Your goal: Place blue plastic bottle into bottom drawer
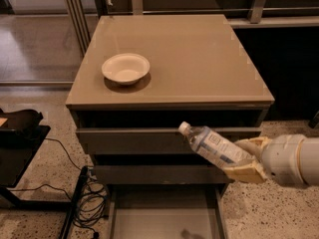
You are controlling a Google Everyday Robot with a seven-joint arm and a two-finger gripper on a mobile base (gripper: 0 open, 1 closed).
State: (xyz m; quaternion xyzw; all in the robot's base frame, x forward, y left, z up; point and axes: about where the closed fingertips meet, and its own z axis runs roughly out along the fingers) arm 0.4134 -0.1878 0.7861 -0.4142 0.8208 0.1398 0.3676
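Observation:
My gripper (246, 161) comes in from the right and is shut on the blue plastic bottle (214, 145), a clear bottle with a white cap and pale label. It holds the bottle at a slant, cap pointing up-left, in front of the cabinet's upper drawer fronts. The bottom drawer (164, 218) is pulled out at floor level, below and left of the bottle; its flat grey floor and thin side rails show.
A white bowl (125, 68) sits on the taupe cabinet top (199, 59). Black cables (87, 198) and a dark stand (20, 138) lie on the speckled floor to the left. Metal railing runs behind the cabinet.

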